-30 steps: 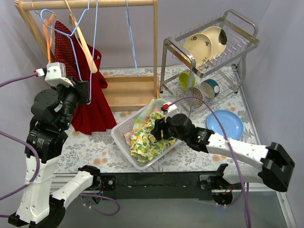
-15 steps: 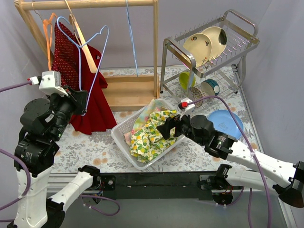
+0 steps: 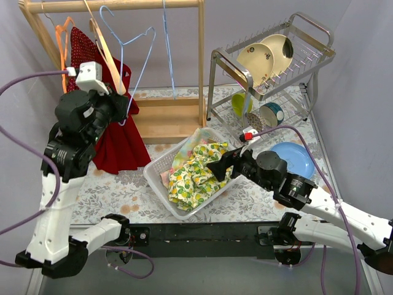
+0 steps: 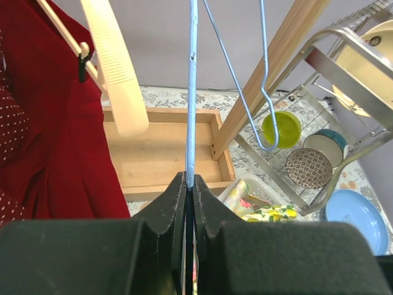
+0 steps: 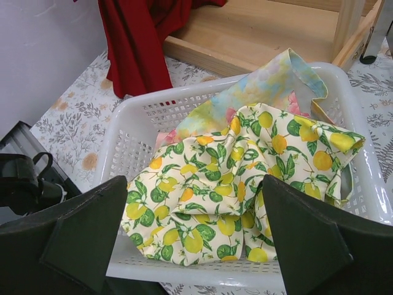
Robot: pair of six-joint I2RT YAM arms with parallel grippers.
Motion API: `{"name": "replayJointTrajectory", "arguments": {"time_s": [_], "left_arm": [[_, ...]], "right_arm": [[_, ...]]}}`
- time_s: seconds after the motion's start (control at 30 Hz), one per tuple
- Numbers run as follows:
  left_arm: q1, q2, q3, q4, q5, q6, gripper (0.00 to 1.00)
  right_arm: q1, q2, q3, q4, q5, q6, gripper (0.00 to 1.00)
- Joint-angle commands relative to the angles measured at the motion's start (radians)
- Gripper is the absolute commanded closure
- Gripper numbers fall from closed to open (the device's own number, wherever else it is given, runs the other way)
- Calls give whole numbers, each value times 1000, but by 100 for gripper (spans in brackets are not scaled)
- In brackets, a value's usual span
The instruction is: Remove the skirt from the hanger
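Observation:
The lemon-print skirt [image 3: 193, 175] lies crumpled in the white basket [image 3: 156, 169], off any hanger; it also shows in the right wrist view [image 5: 233, 178]. My left gripper [image 3: 124, 109] is shut on the bottom wire of an empty light-blue wire hanger [image 3: 138, 55], held up near the wooden rail. In the left wrist view the hanger wire [image 4: 191, 92] runs straight up from the closed gripper [image 4: 189, 184]. My right gripper [image 3: 222, 166] is open and empty just above the basket's right side, with the skirt between and beyond its spread fingers [image 5: 193, 181].
A red dress [image 3: 120, 141] hangs on a wooden hanger [image 3: 110, 61] from the wooden clothes rack [image 3: 201, 61]. Another blue hanger [image 3: 169, 49] hangs from the rail. A dish rack [image 3: 307, 55] with plates and cups stands at the back right, with a blue plate [image 3: 295, 158] below it.
My left arm has moved the blue hanger slightly to the right, toward the rail. My right gripper has pulled back slightly from the skirt, staying open.

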Motion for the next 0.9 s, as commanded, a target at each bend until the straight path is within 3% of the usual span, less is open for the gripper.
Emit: {"name": "replayJointTrajectory", "arguments": {"time_s": [0.0, 0.43, 0.87], "left_arm": [[3, 66, 22, 119, -10, 35, 100], [3, 304, 177, 223, -135, 149, 100], [2, 388, 160, 303, -10, 141, 100]], "right_arm": [[-3, -46, 5, 7, 5, -4, 2], [-3, -97, 18, -13, 1, -25, 2], [-3, -131, -2, -5, -6, -30, 2]]}}
